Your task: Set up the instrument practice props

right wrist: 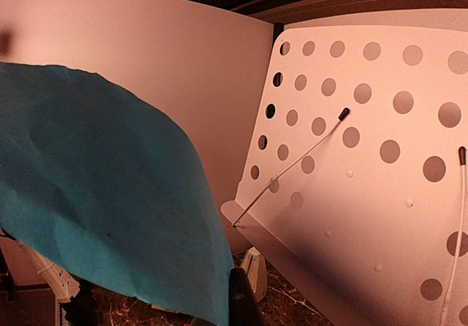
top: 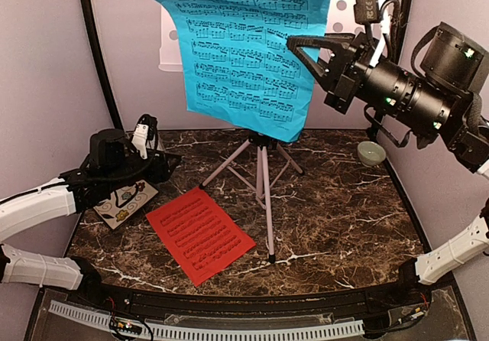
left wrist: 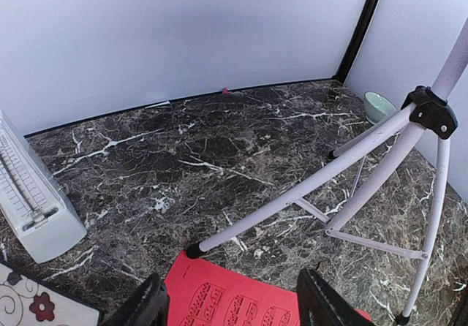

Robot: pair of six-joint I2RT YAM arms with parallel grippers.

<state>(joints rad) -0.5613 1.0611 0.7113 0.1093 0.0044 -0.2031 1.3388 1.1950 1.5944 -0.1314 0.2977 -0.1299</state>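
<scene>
The right gripper (top: pixel 299 47) pinches the blue music sheet (top: pixel 244 50) and holds it up high; the white music stand (right wrist: pixel 365 165) is close behind it, a bit to its right. The left gripper (left wrist: pixel 232 310) is part open with nothing in it, low over the red music sheet (left wrist: pixel 241 300); the grey metronome (left wrist: pixel 36 202) sits off to its left.

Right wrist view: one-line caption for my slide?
Gripped blue music sheet hangs beside the white perforated music stand, not yet on it.
</scene>
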